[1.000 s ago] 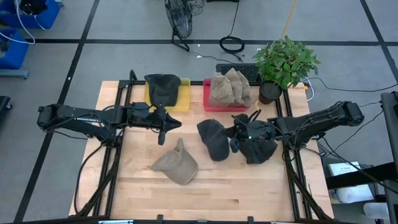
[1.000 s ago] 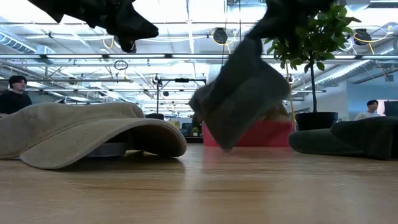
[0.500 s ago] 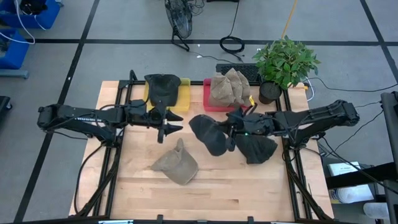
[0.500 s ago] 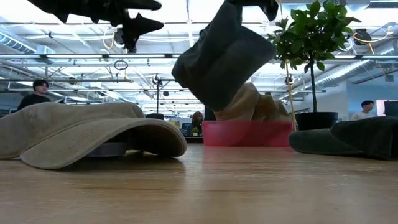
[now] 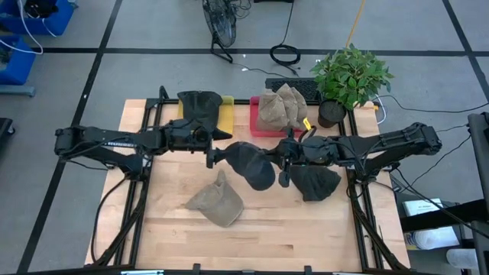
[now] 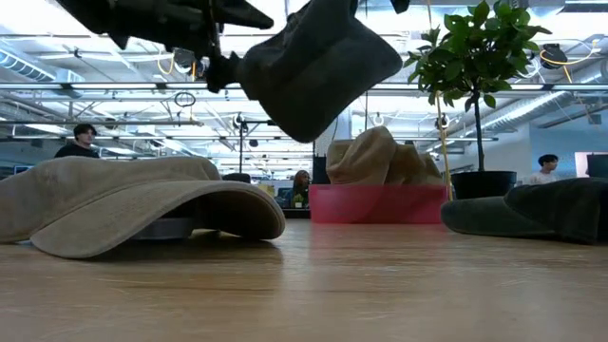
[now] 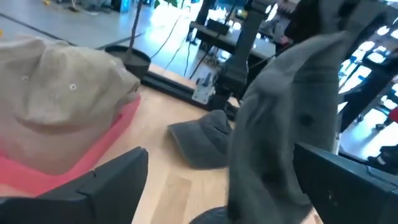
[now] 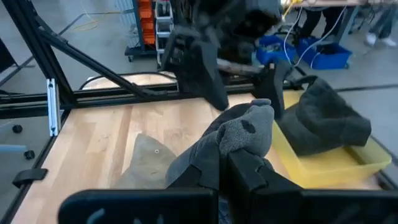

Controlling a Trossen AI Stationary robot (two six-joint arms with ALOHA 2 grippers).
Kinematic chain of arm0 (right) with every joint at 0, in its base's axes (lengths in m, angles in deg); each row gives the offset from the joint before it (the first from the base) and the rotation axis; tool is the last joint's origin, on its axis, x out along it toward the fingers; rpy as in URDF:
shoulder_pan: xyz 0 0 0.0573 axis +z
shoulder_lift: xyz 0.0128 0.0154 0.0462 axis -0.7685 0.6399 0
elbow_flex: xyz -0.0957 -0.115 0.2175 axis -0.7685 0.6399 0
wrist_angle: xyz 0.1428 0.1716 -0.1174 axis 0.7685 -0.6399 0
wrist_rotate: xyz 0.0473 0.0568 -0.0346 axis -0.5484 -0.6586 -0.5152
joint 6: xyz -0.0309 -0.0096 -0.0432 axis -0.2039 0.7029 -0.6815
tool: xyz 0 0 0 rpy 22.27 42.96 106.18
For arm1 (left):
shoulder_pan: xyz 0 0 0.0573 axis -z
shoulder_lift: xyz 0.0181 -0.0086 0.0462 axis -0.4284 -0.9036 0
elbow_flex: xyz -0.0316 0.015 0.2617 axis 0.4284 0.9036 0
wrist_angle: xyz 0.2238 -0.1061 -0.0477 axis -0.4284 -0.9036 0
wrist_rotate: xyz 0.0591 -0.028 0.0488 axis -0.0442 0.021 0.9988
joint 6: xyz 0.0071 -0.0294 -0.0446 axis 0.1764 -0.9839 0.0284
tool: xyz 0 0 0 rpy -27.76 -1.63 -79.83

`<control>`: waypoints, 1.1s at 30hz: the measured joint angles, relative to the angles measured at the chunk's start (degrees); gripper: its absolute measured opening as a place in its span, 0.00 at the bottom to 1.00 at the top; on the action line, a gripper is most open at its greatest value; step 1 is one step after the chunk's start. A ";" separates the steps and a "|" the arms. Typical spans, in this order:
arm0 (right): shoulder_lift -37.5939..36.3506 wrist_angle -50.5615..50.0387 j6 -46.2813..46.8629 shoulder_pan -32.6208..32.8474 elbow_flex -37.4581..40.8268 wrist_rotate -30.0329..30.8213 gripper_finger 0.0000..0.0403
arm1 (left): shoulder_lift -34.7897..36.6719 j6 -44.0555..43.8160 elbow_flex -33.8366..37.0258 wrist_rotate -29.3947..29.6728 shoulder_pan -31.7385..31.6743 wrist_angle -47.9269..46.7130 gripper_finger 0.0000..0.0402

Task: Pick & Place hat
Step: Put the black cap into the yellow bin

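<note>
A dark grey hat [image 5: 248,163] hangs in the air over the middle of the table, and my right gripper [image 5: 283,158] is shut on its right end. My left gripper [image 5: 217,155] is open at the hat's left end. In the left wrist view its two fingers [image 7: 112,180] stand on either side of the hat [image 7: 280,124], with a gap showing at the one and none at the other. A tan hat [image 5: 216,201] lies brim-down on the table in front. Another dark hat [image 5: 316,182] lies at the right. My right gripper pinches bunched cloth at the hat's right end [image 8: 245,142] between its two fingers. The fingers come nearly level from the table's right side. The hat is lifted clear of the table and reaches out from the fingers toward my left gripper, sagging a little below them [image 6: 318,66].
A yellow tray [image 5: 223,122] at the back holds a dark hat [image 5: 200,107]. Beside it a red tray [image 5: 256,126] holds tan hats [image 5: 283,107]. A potted plant [image 5: 349,76] stands at the back right corner. Bare wood lies along the near edge.
My right gripper has risen and rolled, carrying the dark grey hat up off the table and toward the table's left; the hat now hangs higher and more level. My left gripper has opened and moved toward the table's right, up to the hat's left end.
</note>
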 joint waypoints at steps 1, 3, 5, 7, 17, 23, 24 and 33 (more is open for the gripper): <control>0.00 0.30 -0.53 0.00 0.00 0.05 0.00 | -0.98 0.02 -0.58 -0.95 -0.19 0.01 0.96; -0.02 0.55 -1.37 -0.12 0.00 0.08 0.00 | -2.81 -0.09 -1.73 -3.99 -0.50 0.07 0.94; 0.00 0.46 -1.47 -0.49 0.00 0.09 0.00 | -4.34 -0.26 -2.82 -7.05 -0.49 0.27 0.93; -0.01 0.46 -1.72 -0.86 0.00 0.05 0.00 | -5.82 -0.20 -3.76 -8.41 -0.49 0.44 0.91; -0.68 -3.74 -2.61 -3.18 0.00 0.09 0.02 | -7.76 0.00 -6.03 -7.60 -0.38 0.39 0.48; -0.81 -8.95 -0.13 -5.61 0.02 0.09 0.03 | -7.76 0.59 -6.03 -6.56 -0.38 1.04 0.04; -0.81 -10.33 1.21 -6.21 0.02 0.04 0.03 | -7.76 0.42 -6.03 -6.49 -0.37 1.43 0.04; -0.85 -15.85 3.23 -13.03 0.02 -4.57 0.18 | -4.14 -3.30 -6.03 -2.05 -1.66 0.35 0.03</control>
